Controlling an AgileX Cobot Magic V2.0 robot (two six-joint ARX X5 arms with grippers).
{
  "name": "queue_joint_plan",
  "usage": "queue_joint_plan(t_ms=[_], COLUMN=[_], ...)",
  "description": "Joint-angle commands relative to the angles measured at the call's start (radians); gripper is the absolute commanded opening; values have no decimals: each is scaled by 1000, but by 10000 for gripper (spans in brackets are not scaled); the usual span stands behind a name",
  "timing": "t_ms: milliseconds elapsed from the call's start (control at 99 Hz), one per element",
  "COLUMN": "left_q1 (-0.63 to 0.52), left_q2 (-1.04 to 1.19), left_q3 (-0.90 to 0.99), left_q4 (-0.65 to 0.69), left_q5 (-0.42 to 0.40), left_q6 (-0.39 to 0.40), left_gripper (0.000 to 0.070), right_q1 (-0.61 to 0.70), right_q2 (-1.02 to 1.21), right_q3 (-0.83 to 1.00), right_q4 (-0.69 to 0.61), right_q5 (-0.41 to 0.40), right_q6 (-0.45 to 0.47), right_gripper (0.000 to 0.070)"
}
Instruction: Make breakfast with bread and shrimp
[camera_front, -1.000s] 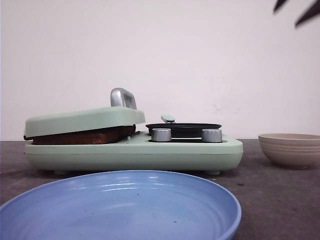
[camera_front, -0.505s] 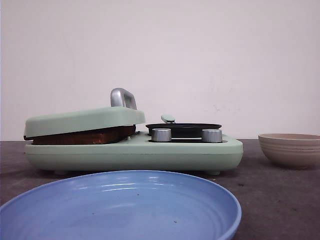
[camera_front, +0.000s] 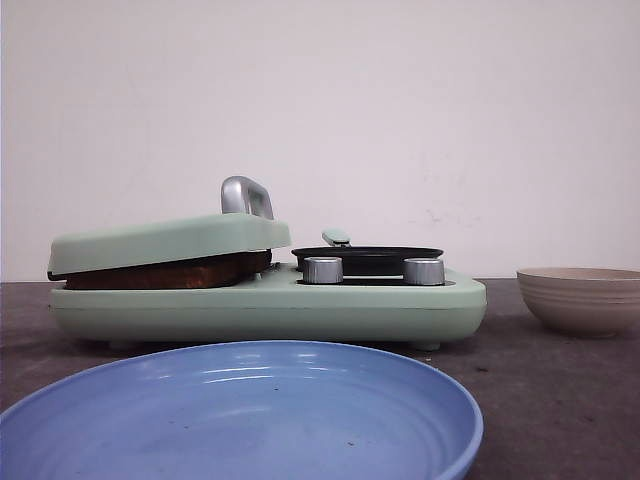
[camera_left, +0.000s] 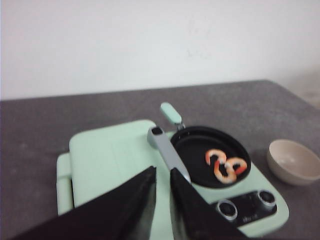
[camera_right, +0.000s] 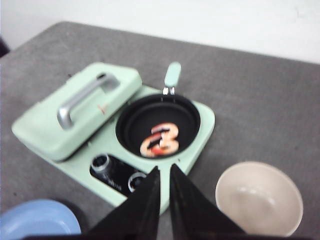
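Observation:
The bread (camera_front: 170, 273) shows only as a dark brown edge clamped under the closed lid (camera_front: 170, 240) of the mint-green breakfast maker (camera_front: 270, 310). The shrimp (camera_left: 226, 165) (camera_right: 160, 140), curled and orange-pink, lie in the small black pan (camera_left: 190, 150) (camera_right: 135, 120) on the maker's right half. My left gripper (camera_left: 163, 170) hangs shut and empty above the lid, beside its silver handle (camera_left: 165, 147). My right gripper (camera_right: 164, 167) is shut and empty, above the maker's front edge by the knobs (camera_right: 101, 162). Neither gripper appears in the front view.
A blue plate (camera_front: 240, 410) (camera_right: 35, 220) lies in front of the maker, nearest the robot. A beige bowl (camera_front: 582, 298) (camera_right: 259, 202) (camera_left: 294, 161) stands to the right of the maker. The pan's green handle (camera_right: 173, 75) points toward the back wall.
Dark finger tips that showed at the front view's top right corner a second ago have left that view. The maker, plate and bowl have not moved.

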Motion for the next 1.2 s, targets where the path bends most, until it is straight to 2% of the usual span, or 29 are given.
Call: queue_joint_plan(t_ms=[0, 162, 303, 354, 444, 455, 657, 1192], left_q1=[-5, -6, -6, -6, -6, -5, -5, -5], left_q2=[4, -27, -111, -150, -228, -371, -404, -404], left_q3=[8, -7, -89, -124, -181, -268, -269, -269], left_q4=[0, 10, 65, 77, 77, -17, -39, -50], left_q5=[23, 49, 45, 42, 24, -97, -167, -172], left_q6=[-5, -27, -93, -115, -150, -159, -159, -163], left_gripper=[0, 0, 0, 1, 1, 0, 1, 0], right_q1=[4, 4, 4, 4, 4, 4, 4, 4], right_q2=[-51, -220, -321, -344, -369, -367, -367, -367], right_q3=[-121, -369, -489, -511, -520, -520, -520, -520], right_q4=[71, 244, 276, 297, 298, 298, 285, 300], right_q5=[4, 4, 9, 13, 23, 22, 23, 22], right_q6=[3, 65, 92, 127, 132, 133, 144, 143], right_gripper=[6, 6, 6, 6, 6, 6, 6, 6])
